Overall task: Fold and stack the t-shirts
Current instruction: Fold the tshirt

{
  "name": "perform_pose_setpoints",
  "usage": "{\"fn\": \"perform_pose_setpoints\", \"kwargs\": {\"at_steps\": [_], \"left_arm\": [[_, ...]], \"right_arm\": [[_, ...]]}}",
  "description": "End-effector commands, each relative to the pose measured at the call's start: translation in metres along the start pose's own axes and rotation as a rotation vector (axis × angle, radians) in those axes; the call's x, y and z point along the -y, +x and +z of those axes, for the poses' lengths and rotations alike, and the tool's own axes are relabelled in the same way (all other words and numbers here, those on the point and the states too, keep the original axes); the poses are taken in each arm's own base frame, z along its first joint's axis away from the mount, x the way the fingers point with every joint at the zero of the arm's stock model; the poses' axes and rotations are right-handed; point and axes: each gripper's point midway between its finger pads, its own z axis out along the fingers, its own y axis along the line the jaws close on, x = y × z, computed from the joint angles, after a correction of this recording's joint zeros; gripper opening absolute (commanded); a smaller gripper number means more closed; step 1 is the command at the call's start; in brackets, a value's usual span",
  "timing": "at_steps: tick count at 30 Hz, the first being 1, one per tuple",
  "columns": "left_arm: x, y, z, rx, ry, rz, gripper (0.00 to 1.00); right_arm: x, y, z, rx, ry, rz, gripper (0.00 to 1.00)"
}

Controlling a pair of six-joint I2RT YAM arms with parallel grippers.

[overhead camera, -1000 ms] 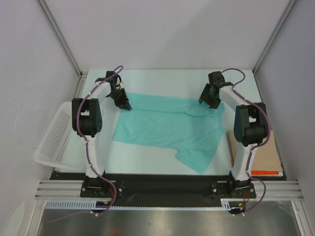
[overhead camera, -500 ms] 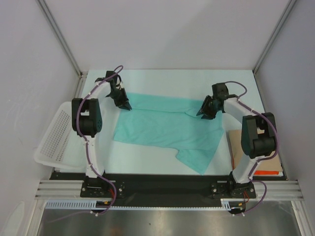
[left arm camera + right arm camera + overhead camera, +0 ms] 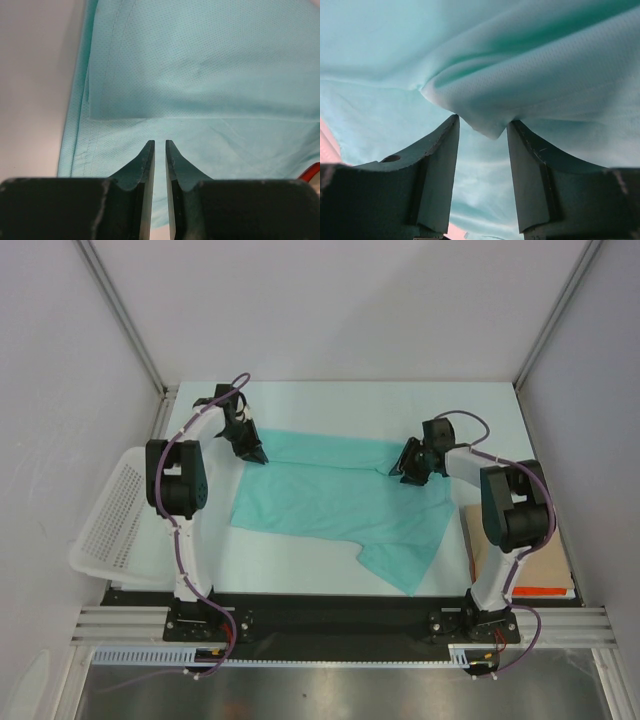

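One teal t-shirt (image 3: 340, 500) lies with its far side folded over on the white table, a sleeve pointing toward the near right. My left gripper (image 3: 253, 452) is at its far left corner. In the left wrist view (image 3: 160, 142) the jaws are closed to a thin slit at the cloth's (image 3: 200, 75) edge, holding nothing. My right gripper (image 3: 405, 468) is low at the shirt's far right part. In the right wrist view (image 3: 484, 120) its jaws stand partly open, with a raised fold of cloth (image 3: 545, 75) poking between the tips.
A white mesh basket (image 3: 110, 520) stands off the table's left edge. A flat brown cardboard sheet (image 3: 535, 560) with an orange strip (image 3: 540, 591) lies at the near right. White walls enclose the table on three sides.
My right gripper has moved left and down onto the shirt's far right part. The left gripper and the shirt have stayed in place.
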Motion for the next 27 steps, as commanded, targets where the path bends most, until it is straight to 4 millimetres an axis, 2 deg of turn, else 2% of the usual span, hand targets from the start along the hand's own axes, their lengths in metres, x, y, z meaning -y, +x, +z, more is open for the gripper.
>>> {"fn": "perform_pose_setpoints", "kwargs": {"at_steps": [1, 6, 12, 14, 15, 17, 24, 27], "left_arm": [[0.020, -0.011, -0.029, 0.067, 0.044, 0.053, 0.18], [0.019, -0.011, -0.029, 0.068, 0.041, 0.055, 0.18], [0.019, -0.009, -0.027, 0.066, 0.044, 0.054, 0.18], [0.018, -0.009, -0.026, 0.062, 0.046, 0.053, 0.18], [0.018, -0.008, -0.025, 0.060, 0.046, 0.052, 0.18], [0.018, -0.008, -0.024, 0.056, 0.048, 0.053, 0.18], [0.016, -0.008, -0.022, 0.053, 0.053, 0.049, 0.18], [0.015, -0.007, -0.019, 0.046, 0.055, 0.049, 0.18]], "right_arm": [[-0.013, -0.023, 0.008, 0.070, -0.036, -0.012, 0.48], [-0.029, -0.031, 0.011, 0.063, -0.091, 0.043, 0.40], [-0.044, -0.032, -0.001, -0.002, -0.178, 0.209, 0.17], [-0.050, -0.037, -0.009, -0.026, -0.220, 0.294, 0.02], [-0.054, -0.040, -0.014, -0.034, -0.241, 0.323, 0.00], [-0.059, -0.042, -0.025, -0.084, -0.273, 0.438, 0.00], [-0.062, -0.024, -0.047, -0.306, -0.249, 0.745, 0.02], [-0.067, -0.015, -0.049, -0.403, -0.248, 0.832, 0.11]]}}
